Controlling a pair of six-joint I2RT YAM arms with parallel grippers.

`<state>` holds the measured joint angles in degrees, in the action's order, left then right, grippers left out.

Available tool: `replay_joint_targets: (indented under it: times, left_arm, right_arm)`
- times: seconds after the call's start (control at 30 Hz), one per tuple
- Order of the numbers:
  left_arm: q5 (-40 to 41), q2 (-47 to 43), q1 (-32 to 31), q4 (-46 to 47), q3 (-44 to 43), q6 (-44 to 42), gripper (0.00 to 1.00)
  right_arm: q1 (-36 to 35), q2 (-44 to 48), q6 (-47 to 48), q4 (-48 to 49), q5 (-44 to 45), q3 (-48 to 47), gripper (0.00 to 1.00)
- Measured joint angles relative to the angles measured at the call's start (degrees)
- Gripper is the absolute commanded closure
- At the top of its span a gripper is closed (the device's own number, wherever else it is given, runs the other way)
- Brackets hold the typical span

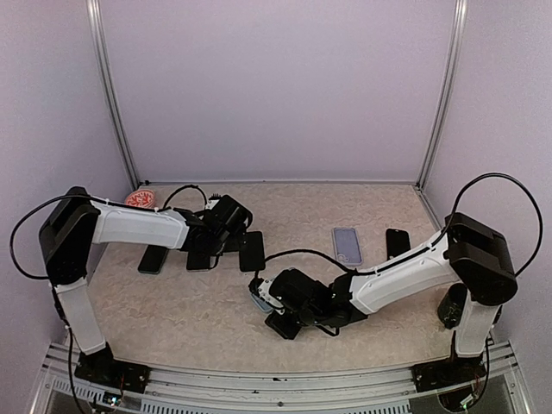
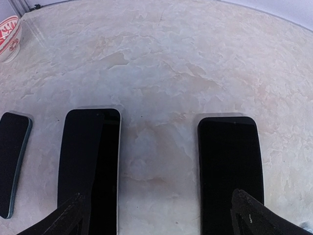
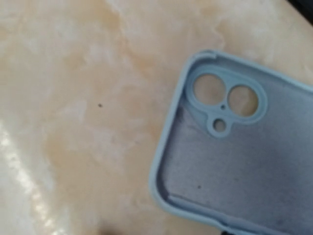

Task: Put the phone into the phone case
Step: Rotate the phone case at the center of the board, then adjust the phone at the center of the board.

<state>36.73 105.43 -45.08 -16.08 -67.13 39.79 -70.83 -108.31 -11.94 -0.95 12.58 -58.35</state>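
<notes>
Three dark phones lie side by side on the table: one with a teal edge, one with a white edge and a black one. My left gripper hangs open over the bare gap between the last two, a fingertip above each. Near the table's middle my right gripper is part open, low at the edge of a light blue phone case. The case's inside and camera holes face the right wrist camera. The right fingers are out of that frame.
A second pale case and another black phone lie at the right. A red and white round object sits at the far left corner. Metal frame posts and purple walls close in the table.
</notes>
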Motion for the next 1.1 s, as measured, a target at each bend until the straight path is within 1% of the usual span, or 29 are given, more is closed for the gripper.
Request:
replay_joint_targets:
  times: [0.1, 0.2, 0.3, 0.37, 0.43, 0.5, 0.6, 0.77, 0.9, 1.1]
  left_arm:
    - [-1.1, 2.4, 0.0, -0.4, -2.2, -0.6, 0.01]
    - [-2.1, 4.6, -0.2, -1.4, -5.0, -0.7, 0.01]
    - [-2.6, 7.0, -0.9, -3.0, -9.0, -0.4, 0.01]
    - [-2.9, 8.9, -1.5, -4.4, -12.2, 0.3, 0.01]
    - [-3.5, 10.3, -1.9, -5.0, -13.9, 1.4, 0.01]
    - [-4.5, 11.1, -2.2, -5.1, -13.8, 2.4, 0.01]
    - [-6.8, 11.2, -2.2, -4.5, -11.0, 4.2, 0.01]
    - [-9.4, 8.5, -2.2, -2.8, -3.2, 7.1, 0.01]
    - [-9.7, 0.7, -2.3, -2.4, 3.4, 9.3, 0.01]
    - [-8.5, -15.0, -2.4, -0.7, 11.1, 12.4, 0.01]
  right_arm:
    - [0.6, 2.6, 0.2, 0.5, -1.0, 1.5, 0.45]
    - [2.3, 9.7, -1.0, 0.4, -2.6, 5.5, 0.43]
    - [6.6, 19.4, -2.5, 0.0, -2.7, 8.9, 0.31]
    - [9.5, 24.3, -3.2, 0.0, -1.5, 9.5, 0.26]
    - [11.3, 26.6, -3.8, 0.0, -0.7, 9.5, 0.22]
    - [13.0, 26.8, -4.8, -0.1, -0.3, 9.4, 0.18]
    - [15.1, 24.3, -6.3, -1.6, -0.1, 8.4, 0.12]
    - [17.4, 15.2, -8.2, -4.1, 0.2, 1.2, 0.02]
    - [17.9, 6.9, -8.9, -5.8, -0.3, -7.2, 0.01]
    - [17.7, -5.9, -9.6, -8.7, -0.8, -21.8, 0.01]
